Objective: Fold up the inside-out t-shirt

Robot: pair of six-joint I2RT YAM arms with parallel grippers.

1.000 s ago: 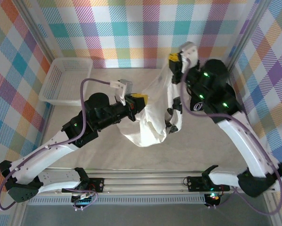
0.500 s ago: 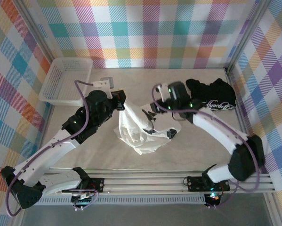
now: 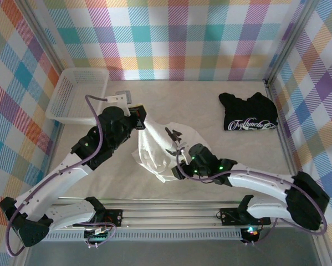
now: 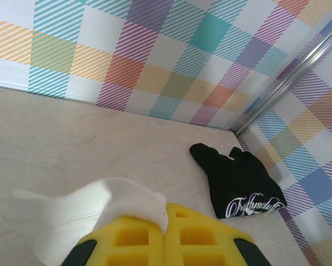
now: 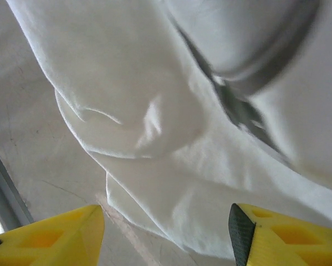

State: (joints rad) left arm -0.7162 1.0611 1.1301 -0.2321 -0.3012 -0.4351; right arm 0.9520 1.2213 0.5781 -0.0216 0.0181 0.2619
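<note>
**Top view.** The white t-shirt (image 3: 157, 152) hangs from the raised left gripper, its lower part draped mid-table (image 3: 238, 160). Its long axis runs from far-left to near-right. The left gripper (image 3: 140, 124) holds the far-left end. The right gripper (image 3: 178, 168) lies low at the near-right edge of the cloth, just beside it. You cannot tell from this height whether its tips touch the fabric. A folded black t-shirt (image 3: 249, 112) lies far right and a basket (image 3: 77, 94) far left, both well apart from the work.

**Left wrist view.** The yellow fingers of the left gripper (image 4: 166, 221) are pressed together and clamp a fold of the white t-shirt (image 4: 121, 202). A loose flap spills off to the left. The black t-shirt (image 4: 240, 183) lies on the table beyond.

**Right wrist view.** The fingers of the right gripper (image 5: 166, 235) stand apart with nothing between them. The white t-shirt (image 5: 171, 138) lies straight ahead, with its seamed edge just past the tips. Bare table and a metal rail (image 5: 2, 188) show at lower left.

**Judgement.** The right arm is the nearer one to the free near edge. The coming move depends on that edge lying dead ahead of the parted fingers, so a short advance should catch it. You cannot tell whether this edge is the hem or a sleeve, so check that before you spread the cloth.
</note>
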